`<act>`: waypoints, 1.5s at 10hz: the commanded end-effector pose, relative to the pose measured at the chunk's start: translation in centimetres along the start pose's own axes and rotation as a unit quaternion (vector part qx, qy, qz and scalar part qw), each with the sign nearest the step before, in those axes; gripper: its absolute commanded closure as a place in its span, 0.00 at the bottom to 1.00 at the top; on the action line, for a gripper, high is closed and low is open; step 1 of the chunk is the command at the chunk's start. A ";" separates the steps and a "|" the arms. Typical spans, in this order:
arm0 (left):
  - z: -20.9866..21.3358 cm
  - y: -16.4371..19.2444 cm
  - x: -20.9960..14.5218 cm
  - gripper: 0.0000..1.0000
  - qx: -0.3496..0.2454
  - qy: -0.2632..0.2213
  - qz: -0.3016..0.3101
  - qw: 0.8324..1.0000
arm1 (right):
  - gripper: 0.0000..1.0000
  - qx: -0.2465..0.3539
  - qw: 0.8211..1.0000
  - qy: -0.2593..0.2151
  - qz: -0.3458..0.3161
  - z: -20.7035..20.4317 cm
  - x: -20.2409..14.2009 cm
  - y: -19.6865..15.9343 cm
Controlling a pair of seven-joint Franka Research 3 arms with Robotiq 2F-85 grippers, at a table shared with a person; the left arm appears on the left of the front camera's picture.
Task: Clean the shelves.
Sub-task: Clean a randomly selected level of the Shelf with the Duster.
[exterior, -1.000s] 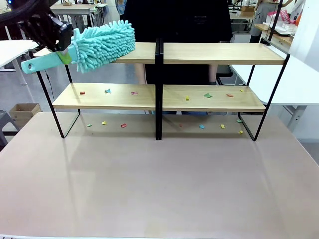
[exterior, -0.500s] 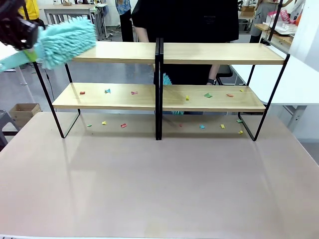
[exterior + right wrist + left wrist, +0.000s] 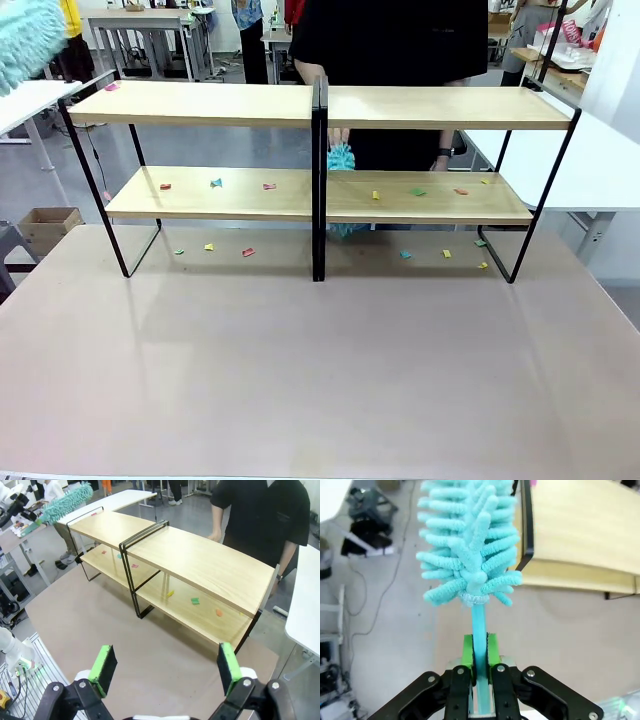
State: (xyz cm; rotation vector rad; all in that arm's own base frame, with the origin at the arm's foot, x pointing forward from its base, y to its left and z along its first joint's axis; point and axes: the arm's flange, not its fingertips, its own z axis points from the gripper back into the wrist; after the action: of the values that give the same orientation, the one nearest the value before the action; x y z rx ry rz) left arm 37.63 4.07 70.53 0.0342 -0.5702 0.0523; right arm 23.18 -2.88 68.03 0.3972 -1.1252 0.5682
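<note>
At the far left of the front view, a fluffy turquoise chenille duster (image 3: 22,45) is poking in at the top corner, most of it cut off by the picture's edge. In the left wrist view, the left gripper (image 3: 480,649) is grasping the duster's thin turquoise plastic handle, its jaws clenched on it between green pads. The noodle-like head is standing just off the rounded black corner of the rack.

The wide two-tier shelves (image 3: 200,103), light-wood boards on a thin black metal frame, are standing across the far part of the matte beige table (image 3: 300,380), with two units meeting at the centre. Small coloured scraps (image 3: 215,183) are lying on the lower boards and on the table beneath, too small to tell their shapes.

Behind the centre post, a person's hand (image 3: 338,135) is holding a second teal fluffy duster (image 3: 341,160), partly hidden by the frame and lower board.

The right gripper (image 3: 166,665) is hanging high over the table, its jaws released and spread wide.
</note>
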 end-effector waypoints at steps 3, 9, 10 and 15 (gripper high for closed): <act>0.8 -1.0 -1.7 0.87 -0.095 0.002 -0.036 0.995 | 0.00 0.001 1.000 -0.001 0.000 -0.1 0.0 0.0; 5.4 -1.2 -5.1 0.87 -0.271 0.034 -0.166 0.947 | 0.00 0.001 1.000 -0.001 0.000 -0.1 0.0 0.0; 6.5 0.1 -6.0 0.87 -0.295 0.058 -0.208 0.931 | 0.00 0.001 1.000 -0.001 0.000 -0.1 0.0 0.0; 10.8 10.2 -11.2 0.87 -0.342 0.073 -0.338 0.874 | 0.00 0.001 1.000 -0.001 0.000 -0.1 0.0 0.0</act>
State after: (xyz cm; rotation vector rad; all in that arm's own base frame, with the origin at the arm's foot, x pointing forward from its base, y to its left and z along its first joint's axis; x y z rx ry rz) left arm 21.76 10.58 72.82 -0.4614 -0.3139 -0.8413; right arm 23.17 -2.88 68.04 0.3973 -1.1254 0.5682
